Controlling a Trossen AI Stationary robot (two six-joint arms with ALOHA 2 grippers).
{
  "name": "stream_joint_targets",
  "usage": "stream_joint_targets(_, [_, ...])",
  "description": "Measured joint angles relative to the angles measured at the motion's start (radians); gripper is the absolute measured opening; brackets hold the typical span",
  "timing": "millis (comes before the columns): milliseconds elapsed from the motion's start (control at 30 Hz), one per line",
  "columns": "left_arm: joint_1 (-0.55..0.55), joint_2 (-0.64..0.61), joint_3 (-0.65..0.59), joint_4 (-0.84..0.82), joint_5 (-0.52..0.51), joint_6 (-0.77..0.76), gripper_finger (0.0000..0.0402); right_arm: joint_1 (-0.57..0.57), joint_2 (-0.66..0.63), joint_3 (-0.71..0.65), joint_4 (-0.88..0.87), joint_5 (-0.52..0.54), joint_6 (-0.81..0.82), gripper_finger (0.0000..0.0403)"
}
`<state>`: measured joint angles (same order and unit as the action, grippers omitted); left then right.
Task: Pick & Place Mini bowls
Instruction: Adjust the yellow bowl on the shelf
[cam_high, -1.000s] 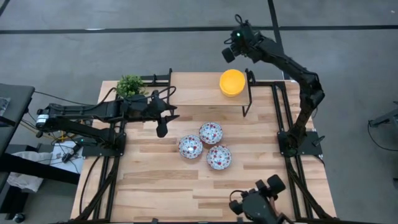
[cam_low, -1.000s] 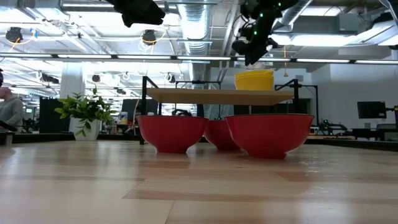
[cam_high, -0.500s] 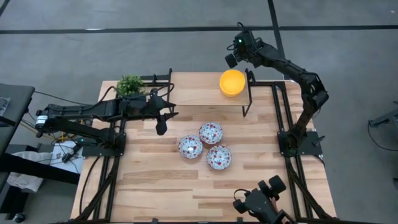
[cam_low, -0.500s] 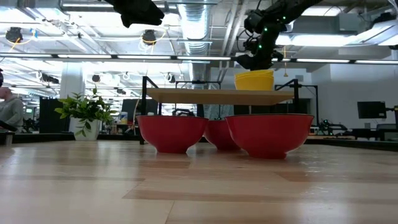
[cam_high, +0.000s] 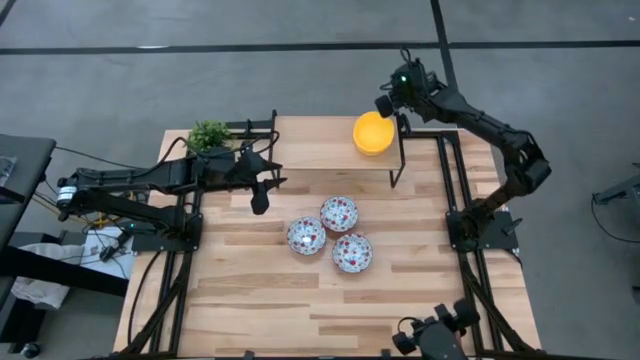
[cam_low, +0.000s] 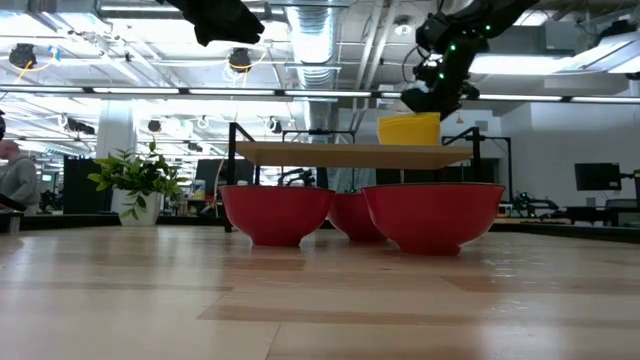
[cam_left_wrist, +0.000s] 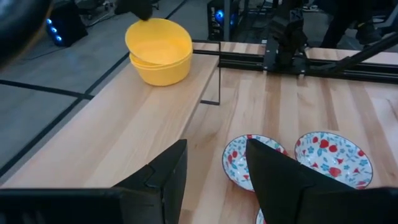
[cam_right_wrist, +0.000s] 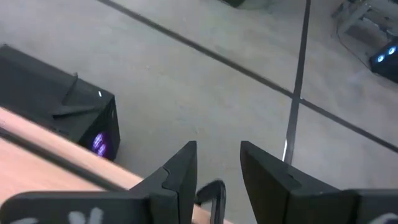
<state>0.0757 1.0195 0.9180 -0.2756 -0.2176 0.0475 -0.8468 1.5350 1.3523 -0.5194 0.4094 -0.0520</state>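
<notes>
Two plain yellow mini bowls (cam_high: 373, 133), stacked one in the other, stand on a raised wooden shelf (cam_high: 310, 150) at the table's far side. Three patterned mini bowls (cam_high: 339, 213) (cam_high: 306, 236) (cam_high: 352, 253), red outside in the low view (cam_low: 432, 215), sit bottom down at the table's middle. My right gripper (cam_high: 385, 103) hangs open just beyond the yellow stack's far right rim, above it in the low view (cam_low: 432, 100), with nothing between its fingers (cam_right_wrist: 180, 177). My left gripper (cam_high: 260, 203) waits open above the table, left of the patterned bowls (cam_left_wrist: 255, 162).
A small green plant (cam_high: 208, 135) stands at the far left corner. The shelf's black frame posts (cam_high: 400, 150) rise right beside the yellow stack. Bare wood (cam_high: 300, 310) lies toward the near edge. Black rails (cam_high: 165, 290) run along both table sides.
My right gripper has come down and moved toward the table's near edge, from beyond the far edge to just above the yellow stack's far rim. Its fingers keep the same gap. The bowls have not moved.
</notes>
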Motion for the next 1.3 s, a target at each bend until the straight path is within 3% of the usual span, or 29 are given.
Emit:
stream_joint_targets(233, [-0.001, 0.0, 0.0, 0.0, 0.001, 0.0, 0.0163, 0.0, -0.011, -0.068, 0.004, 0.0, 0.015, 0.0113])
stream_joint_targets(767, [-0.001, 0.0, 0.0, 0.0, 0.001, 0.0, 0.0163, 0.043, -0.04, -0.069, 0.156, 0.007, 0.101, 0.0113])
stream_joint_targets(1033, [-0.001, 0.0, 0.0, 0.0, 0.001, -0.006, 0.0163, 0.118, 0.029, -0.067, 0.24, 0.117, 0.106, 0.0113])
stream_joint_targets(1300, [-0.001, 0.001, 0.0, 0.0, 0.004, -0.011, 0.0163, 0.133, 0.086, -0.067, 0.282, 0.15, 0.106, 0.0113])
